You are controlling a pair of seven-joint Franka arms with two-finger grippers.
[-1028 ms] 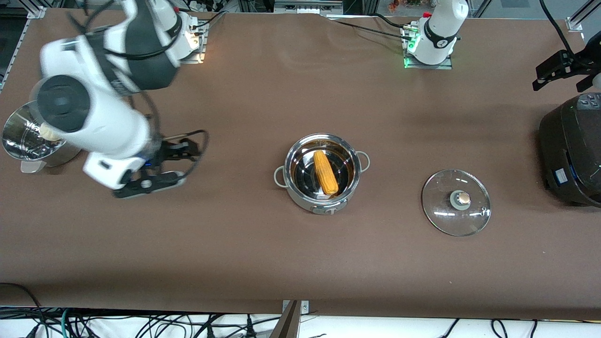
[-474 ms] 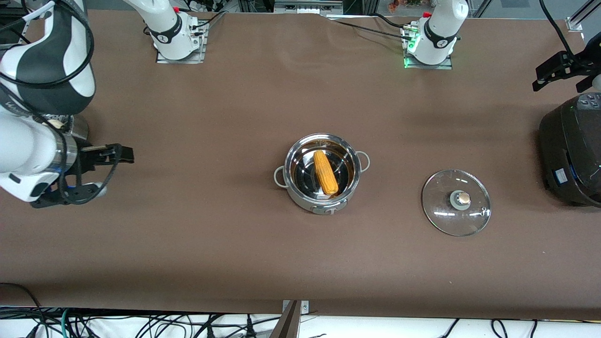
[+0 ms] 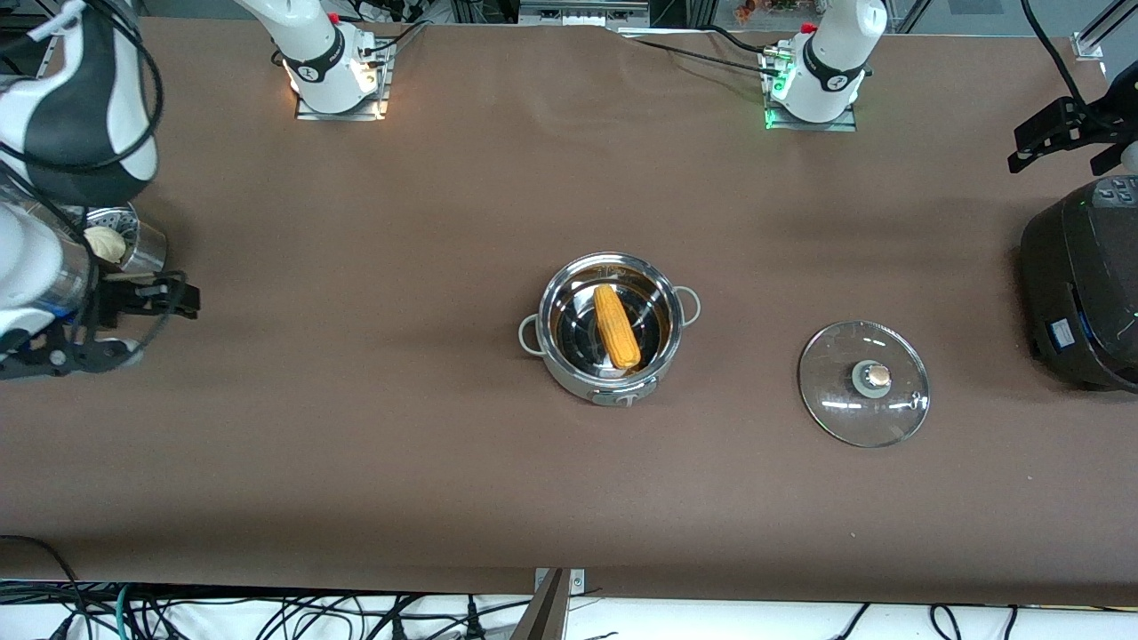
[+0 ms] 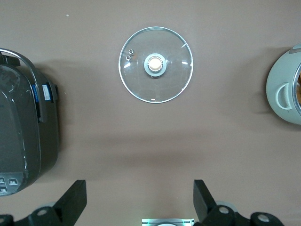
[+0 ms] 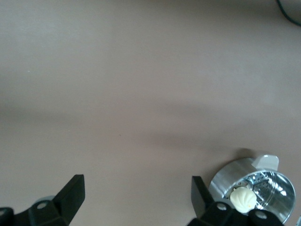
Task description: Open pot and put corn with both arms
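The steel pot point(image 3: 576, 380) stands uncovered mid-table, and its rim also shows in the left wrist view point(image 4: 284, 92). The yellow corn point(image 3: 616, 326) lies inside it. Its glass lid point(image 3: 863, 383) point(image 4: 155, 64) rests flat on the table toward the left arm's end. My right gripper point(image 3: 133, 327) point(image 5: 138, 197) hangs open and empty by the right arm's end of the table, next to the steamer basket. My left gripper point(image 3: 1062, 142) point(image 4: 140, 202) is open and empty, high over the table beside the rice cooker.
A steamer basket point(image 3: 147, 251) point(image 5: 263, 176) holding a white bun point(image 3: 105, 242) point(image 5: 243, 198) sits at the right arm's end. A big black rice cooker point(image 3: 1080, 284) point(image 4: 23, 136) stands at the left arm's end, close to the lid.
The right arm has swung away from the middle toward its own end of the table, uncovering its base. The left arm, pot, corn and lid have not moved.
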